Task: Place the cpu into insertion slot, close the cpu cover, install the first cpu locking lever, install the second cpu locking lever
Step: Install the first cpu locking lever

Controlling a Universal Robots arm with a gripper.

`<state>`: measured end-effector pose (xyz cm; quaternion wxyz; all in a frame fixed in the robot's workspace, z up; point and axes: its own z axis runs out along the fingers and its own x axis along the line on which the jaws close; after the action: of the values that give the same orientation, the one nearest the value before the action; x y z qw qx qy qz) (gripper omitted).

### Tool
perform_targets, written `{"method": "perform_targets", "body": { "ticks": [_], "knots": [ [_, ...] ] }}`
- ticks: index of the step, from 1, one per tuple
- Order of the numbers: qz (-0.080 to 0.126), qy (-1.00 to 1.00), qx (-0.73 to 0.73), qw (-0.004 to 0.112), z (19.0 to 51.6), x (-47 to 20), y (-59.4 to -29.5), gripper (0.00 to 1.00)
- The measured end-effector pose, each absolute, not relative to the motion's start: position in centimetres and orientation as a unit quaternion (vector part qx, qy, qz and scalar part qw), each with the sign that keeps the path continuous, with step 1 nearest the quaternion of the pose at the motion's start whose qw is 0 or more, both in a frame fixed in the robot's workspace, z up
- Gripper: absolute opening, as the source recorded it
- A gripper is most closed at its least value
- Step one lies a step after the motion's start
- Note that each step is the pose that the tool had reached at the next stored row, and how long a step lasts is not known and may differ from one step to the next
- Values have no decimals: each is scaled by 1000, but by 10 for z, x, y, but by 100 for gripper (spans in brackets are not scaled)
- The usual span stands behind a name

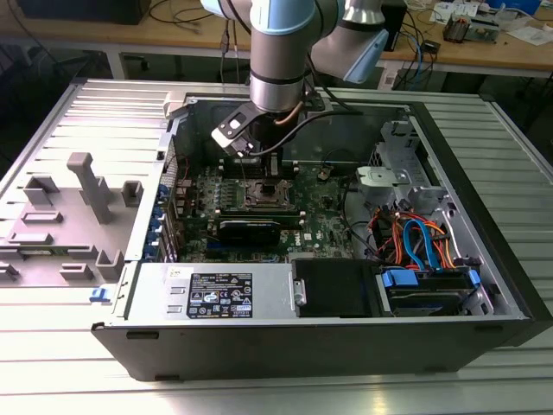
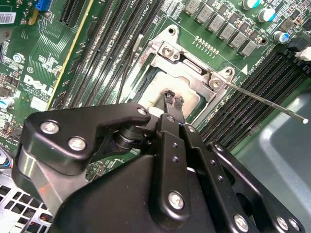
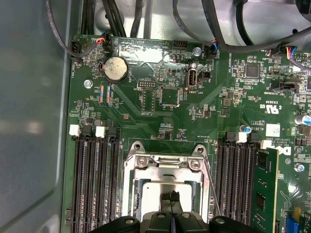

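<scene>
Step, likely: first locking lever | fingers (image 2: 168,101) clenched, empty, tips at cpu (image 3: 153,189) | cpu flat under lowered cover (image 3: 163,171), between memory slots (image 3: 95,184) | lever (image 2: 265,102) free, raised | advice: keep cover flat, press lever fully under its hook.

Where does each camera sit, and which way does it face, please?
Exterior view: off the arm, looking down into the open black computer case; the blue-grey arm and black gripper show.
First wrist view: on the arm, facing the green motherboard; the gripper's tip shows.
Second wrist view: on the arm, looking along the gripper's body.
Both wrist views share the thin square silver cpu cover.
</scene>
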<state>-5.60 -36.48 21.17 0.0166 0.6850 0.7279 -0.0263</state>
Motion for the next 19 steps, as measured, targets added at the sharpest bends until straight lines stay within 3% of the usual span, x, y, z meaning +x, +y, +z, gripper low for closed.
{"method": "perform_targets", "body": {
  "ticks": [19],
  "knots": [
    [-26, 728, 685, 16, 230, -56, -365, 11]
  ]
}}
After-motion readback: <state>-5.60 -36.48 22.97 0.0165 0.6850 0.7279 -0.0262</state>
